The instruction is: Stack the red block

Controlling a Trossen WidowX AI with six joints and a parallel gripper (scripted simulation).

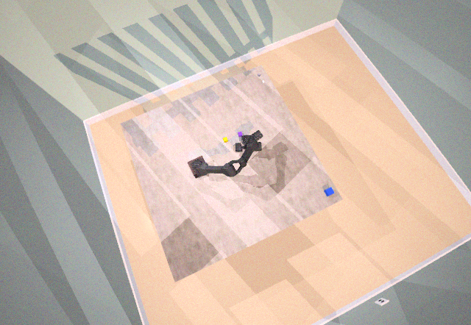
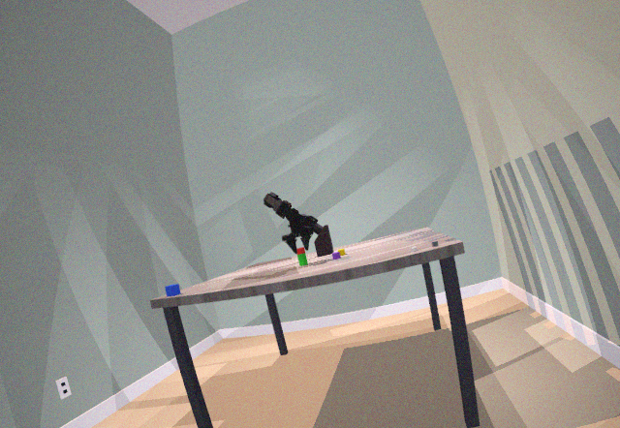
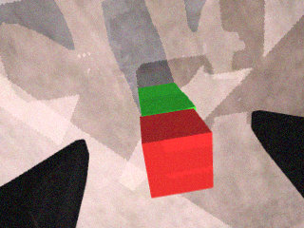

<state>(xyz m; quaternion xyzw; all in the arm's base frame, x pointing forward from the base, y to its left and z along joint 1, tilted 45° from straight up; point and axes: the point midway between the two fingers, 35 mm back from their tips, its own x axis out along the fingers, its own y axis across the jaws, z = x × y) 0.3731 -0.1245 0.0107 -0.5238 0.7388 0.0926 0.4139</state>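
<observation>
The red block (image 2: 300, 251) (image 3: 178, 163) sits on top of the green tower (image 2: 302, 259) (image 3: 163, 99), which stands upright on the table. In the wrist view a strip of the green top shows beyond the red block, so the red block may be somewhat off centre. My gripper (image 1: 249, 146) (image 2: 297, 249) (image 3: 170, 133) is open, with its fingers wide apart on either side of the red block and a gap on each side. In the top view the arm hides the tower and the red block.
A purple block (image 1: 240, 134) (image 2: 336, 255) and a yellow block (image 1: 225, 139) (image 2: 342, 252) lie near the gripper. A blue block (image 1: 329, 191) (image 2: 172, 290) is near a table corner. A small dark thing (image 1: 259, 75) (image 2: 434, 243) lies near another corner.
</observation>
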